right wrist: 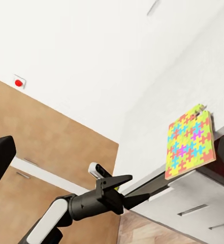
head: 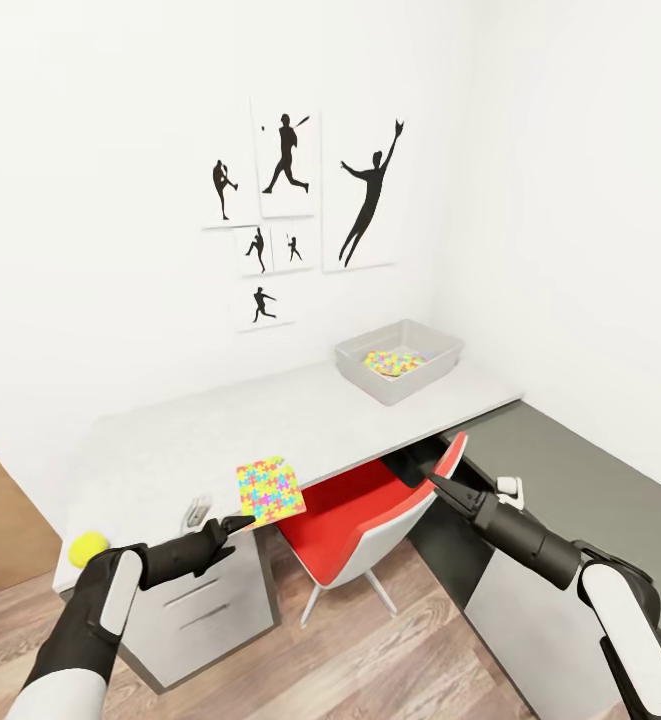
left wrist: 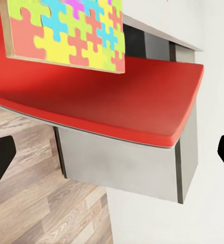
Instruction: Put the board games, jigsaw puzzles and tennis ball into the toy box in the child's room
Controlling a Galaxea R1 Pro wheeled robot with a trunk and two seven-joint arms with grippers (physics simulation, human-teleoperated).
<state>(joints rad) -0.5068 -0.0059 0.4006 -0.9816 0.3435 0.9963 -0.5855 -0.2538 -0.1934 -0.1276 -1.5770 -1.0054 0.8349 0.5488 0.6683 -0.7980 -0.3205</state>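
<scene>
Head view: jigsaw puzzle (head: 270,491) overhung the table (head: 170,450) edge at 7 o'clock, left gripper (head: 232,524) spread just beside it.
Any nudge could have tipped it onto the red chair (head: 360,525); right gripper (head: 440,484) also spread; toy box (head: 398,358) at 3 o'clock.

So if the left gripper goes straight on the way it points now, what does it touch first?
Probably the jigsaw puzzle overhanging the table edge: the left gripper points at its lower corner, fingers open. Past it lies the red chair. Depth is uncertain.
</scene>
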